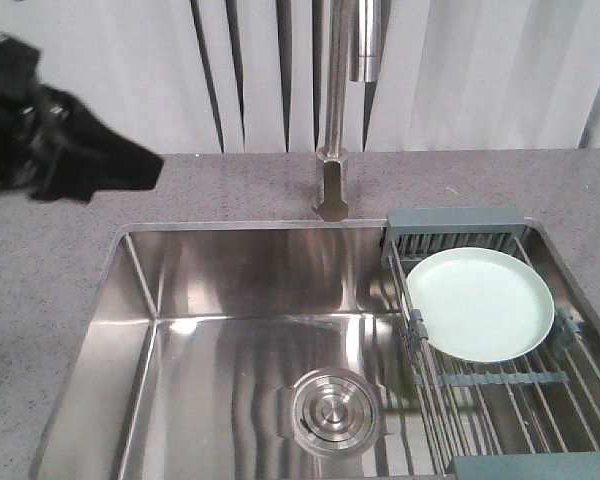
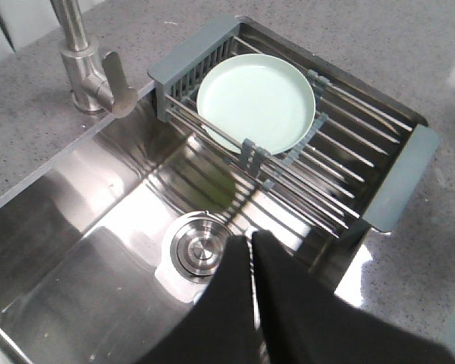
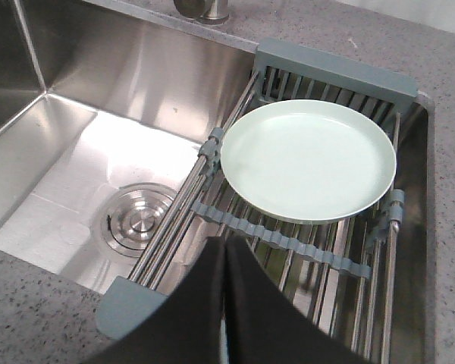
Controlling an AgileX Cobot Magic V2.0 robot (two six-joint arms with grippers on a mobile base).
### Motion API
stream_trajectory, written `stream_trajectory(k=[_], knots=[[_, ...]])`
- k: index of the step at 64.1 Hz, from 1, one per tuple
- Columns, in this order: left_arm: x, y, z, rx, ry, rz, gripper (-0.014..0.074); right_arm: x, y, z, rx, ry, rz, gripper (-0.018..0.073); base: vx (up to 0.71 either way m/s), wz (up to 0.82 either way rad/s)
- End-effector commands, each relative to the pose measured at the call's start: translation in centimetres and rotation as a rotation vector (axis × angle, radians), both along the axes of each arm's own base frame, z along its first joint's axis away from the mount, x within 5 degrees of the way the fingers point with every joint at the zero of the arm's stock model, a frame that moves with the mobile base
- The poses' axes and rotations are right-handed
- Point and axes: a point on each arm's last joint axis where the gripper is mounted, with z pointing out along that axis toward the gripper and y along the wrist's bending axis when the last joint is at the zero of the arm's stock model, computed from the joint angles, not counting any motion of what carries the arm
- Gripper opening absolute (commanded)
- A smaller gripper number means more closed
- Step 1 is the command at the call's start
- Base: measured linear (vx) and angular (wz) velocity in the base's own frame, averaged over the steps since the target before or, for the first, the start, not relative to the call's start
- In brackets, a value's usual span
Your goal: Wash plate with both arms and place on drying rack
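Countertop (image 1: 230, 185): one, grey speckled stone-like surface, matte, surrounding the basin on all visible sides. No brand, label or writing is legible on any item.

Sink (image 1: 230, 290): one, rectangular, polished steel, strongly reflective, with straight walls and a flat floor.

Drying rack (image 3: 330, 76): one, rectangular, thin parallel metal wires held between grey-blue plastic end bars, with small clips along the rails; it is laid across the right end of the sink.

Plate (image 3: 307, 159): one, round, pale mint-green, smooth, low raised rim; it is seen lying face up on the rack wires, towards the end bar nearer the faucet.

Faucet (image 1: 332, 130): one, brushed metal, cylindrical column on a round base, mounted behind the sink.

Drain cover (image 1: 332, 408): one, round, steel, concentric rings, set in the sink floor.

Left gripper (image 2: 250, 250): black, fingers pressed together, nothing held, moving fast above the sink.

Right gripper (image 3: 226, 254): black, fingers pressed together, nothing held, above the rack's near edge, apart from the plate.
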Motion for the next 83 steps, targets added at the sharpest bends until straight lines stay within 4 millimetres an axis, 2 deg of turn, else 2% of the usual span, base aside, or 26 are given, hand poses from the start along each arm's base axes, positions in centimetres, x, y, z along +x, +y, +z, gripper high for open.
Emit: stream_trajectory(k=[1, 3, 16, 22, 30, 42, 83], knots=[[-4.1, 1.8, 0.2, -0.121, -0.151, 0.087, -0.0006, 0.4, -0.1, 1.4, 0.023, -0.095, -0.025, -0.0004, 0.00, 0.00], [-5.4, 2.5, -0.2, -0.145, -0.193, 0.112, -0.0006, 0.4, -0.1, 1.5, 0.026, -0.100, -0.027, -0.0004, 0.00, 0.00], [-12.0, 5.8, -7.5, -0.296, -0.256, 0.273, -0.0006, 0.6, -0.1, 1.8, 0.054, -0.130, -0.038, -0.0004, 0.00, 0.00], [-13.8, 6.7, -10.5, -0.348, -0.282, 0.316, -0.0006, 0.6, 0.0, 1.8, 0.065, -0.129, -0.036, -0.0004, 0.00, 0.00], [-14.6, 7.1, -12.7, -0.366, -0.283, 0.333, -0.0006, 0.6, 0.0, 1.8, 0.065, -0.129, -0.036, -0.0004, 0.00, 0.00], [-13.9, 7.2, -12.9, -0.352, -0.323, 0.361, -0.0006, 0.6, 0.0, 1.8, 0.065, -0.129, -0.036, -0.0004, 0.00, 0.00], [-13.9, 7.2, -12.9, -0.355, -0.324, 0.362, -0.0006, 0.6, 0.0, 1.8, 0.065, -0.129, -0.036, -0.0004, 0.00, 0.00]])
